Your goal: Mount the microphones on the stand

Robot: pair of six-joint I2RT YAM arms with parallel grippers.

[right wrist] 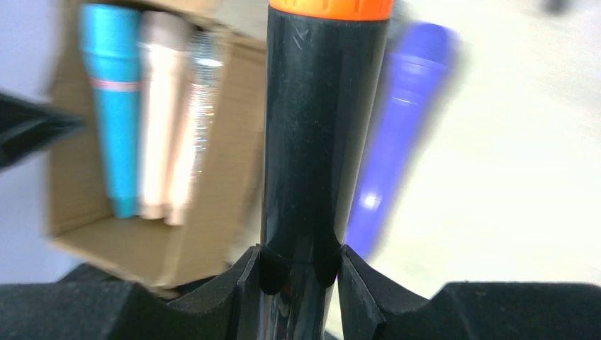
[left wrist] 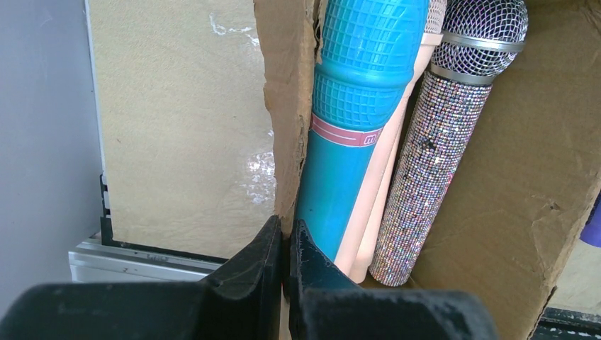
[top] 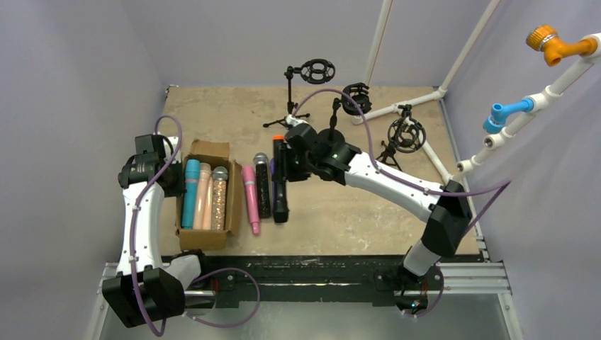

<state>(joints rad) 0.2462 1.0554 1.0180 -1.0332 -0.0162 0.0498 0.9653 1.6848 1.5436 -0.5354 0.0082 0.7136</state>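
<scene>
the right gripper is clamped on the black microphone with the orange band. it holds the barrel low, probably so the free end can slide into a mount ring. whether the microphone is off the table is unclear. the nearest shock-mount stand and two others wait behind it, all unloaded. the left gripper pinches the wall of the cardboard box, seemingly to steady it. inside lie the teal microphone, peach microphone and silver glitter microphone. the pink microphone lies on the table beside the box.
</scene>
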